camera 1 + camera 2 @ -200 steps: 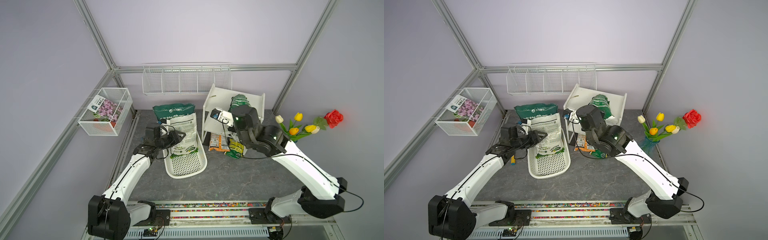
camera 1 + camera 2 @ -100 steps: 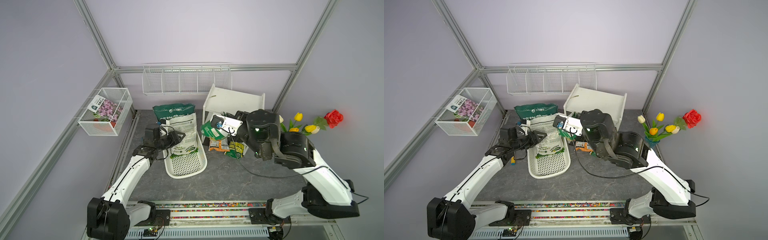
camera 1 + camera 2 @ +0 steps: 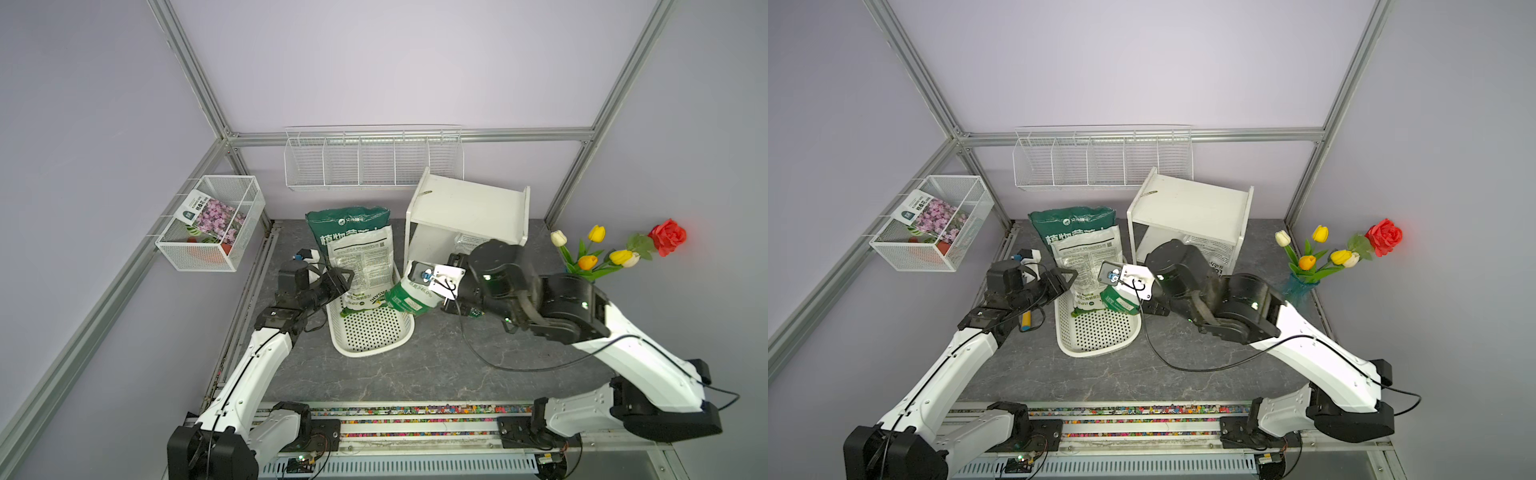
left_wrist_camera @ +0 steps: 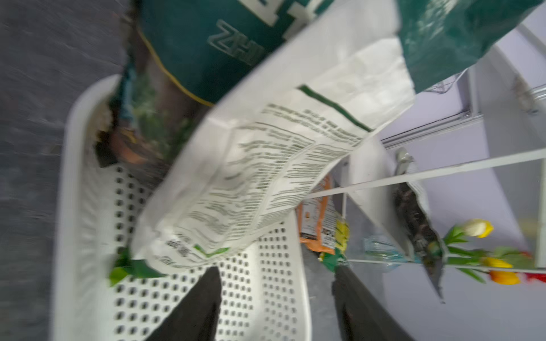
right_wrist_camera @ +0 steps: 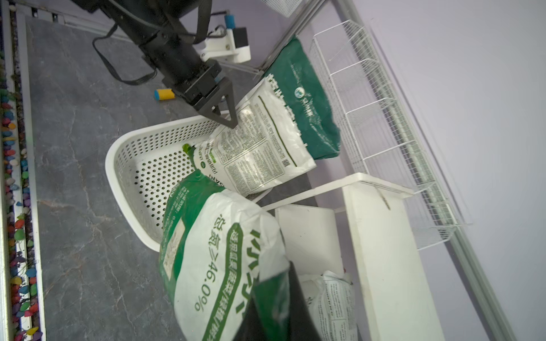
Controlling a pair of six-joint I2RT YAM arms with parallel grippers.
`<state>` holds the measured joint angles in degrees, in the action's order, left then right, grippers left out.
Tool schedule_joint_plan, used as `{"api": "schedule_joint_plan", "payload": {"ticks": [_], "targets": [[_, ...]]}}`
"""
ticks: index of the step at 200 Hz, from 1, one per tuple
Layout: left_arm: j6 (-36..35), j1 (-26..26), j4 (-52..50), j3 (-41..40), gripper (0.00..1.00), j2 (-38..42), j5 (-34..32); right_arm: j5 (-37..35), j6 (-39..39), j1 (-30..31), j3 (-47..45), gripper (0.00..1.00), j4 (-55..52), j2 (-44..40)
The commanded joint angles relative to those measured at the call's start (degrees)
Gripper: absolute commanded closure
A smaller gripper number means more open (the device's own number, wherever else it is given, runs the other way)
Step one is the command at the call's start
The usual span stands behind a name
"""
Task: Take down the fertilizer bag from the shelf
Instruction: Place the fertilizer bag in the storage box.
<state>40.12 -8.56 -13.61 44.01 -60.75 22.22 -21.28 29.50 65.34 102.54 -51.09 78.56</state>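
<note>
Near the middle: white perforated basket (image 3: 374, 352) is set on the table (image 3: 436, 374). At its 10 o'clock rim the L hand (image 3: 341, 279) is spread wide, just beside a white printed bag (image 3: 361, 266) leant in the basket. Over the 2 o'clock rim the fertilizer bag (image 3: 409, 297) is pinched by its top in the R hand (image 5: 274, 307), off the shelf (image 3: 465, 203), which is stood further back at 1 o'clock.

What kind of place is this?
Most likely a robot test booth dressed up as a gardening corner: there is a fertilizer bag, a bunch of flowers and a white shelf inside a metal frame.
</note>
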Motion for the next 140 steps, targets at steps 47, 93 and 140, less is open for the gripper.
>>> {"api": "schedule_joint_plan", "payload": {"ticks": [47,93,140], "targets": [[-4.0,8.5,-2.9,-4.5,0.22,1.6,0.5,1.9,-1.6,0.0,0.4,1.0,14.4,9.7],[-9.4,8.5,-7.8,-1.2,0.22,5.0,-3.8,3.5,0.7,0.0,7.5,1.0,12.1,20.3],[-8.7,8.6,-9.4,-0.1,0.21,9.8,-7.4,7.4,1.5,0.0,17.3,1.0,7.6,31.8]]}}
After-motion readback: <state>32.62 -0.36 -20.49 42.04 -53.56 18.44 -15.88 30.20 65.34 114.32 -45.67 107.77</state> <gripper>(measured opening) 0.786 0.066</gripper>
